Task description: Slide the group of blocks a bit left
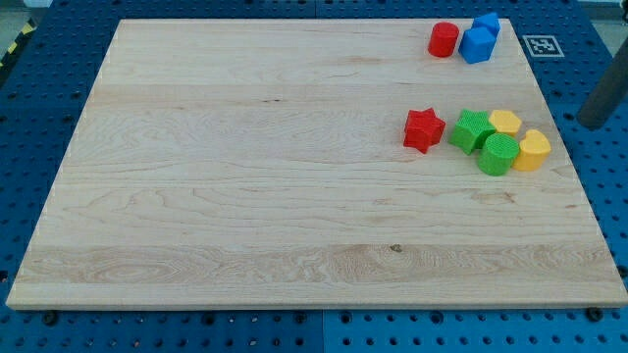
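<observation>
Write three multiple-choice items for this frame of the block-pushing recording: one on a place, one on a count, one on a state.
1. Where is my tip relative to the blocks?
A. At the view's right, off the board's edge
B. Between the green blocks
C. At the view's left edge

2. How many blocks are on the board?
A. Six
B. Eight
C. Ten

3. Is the red star touching the nearest green block?
A. Yes, pressed together
B. No, bare wood shows between them
C. It lies on top of it

Answers:
1 A: the dark rod ends over the blue pegboard, right of the yellow block.
2 B: two red, two blue, two green, two yellow.
3 B: a gap separates them.
</observation>
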Controlling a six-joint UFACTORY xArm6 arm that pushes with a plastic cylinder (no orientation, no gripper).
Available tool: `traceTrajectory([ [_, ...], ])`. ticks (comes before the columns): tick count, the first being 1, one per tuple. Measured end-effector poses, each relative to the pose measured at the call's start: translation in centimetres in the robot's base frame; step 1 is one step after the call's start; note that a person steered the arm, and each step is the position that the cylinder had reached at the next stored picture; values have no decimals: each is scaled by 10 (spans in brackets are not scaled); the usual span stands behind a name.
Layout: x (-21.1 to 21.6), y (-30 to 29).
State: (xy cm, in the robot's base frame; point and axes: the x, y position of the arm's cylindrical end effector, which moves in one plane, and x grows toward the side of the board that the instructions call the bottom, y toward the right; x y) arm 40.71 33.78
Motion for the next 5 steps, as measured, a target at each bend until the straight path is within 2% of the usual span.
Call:
traceTrajectory([
  [2, 33, -26],
  [3, 34, -49],
  [5, 34, -128],
])
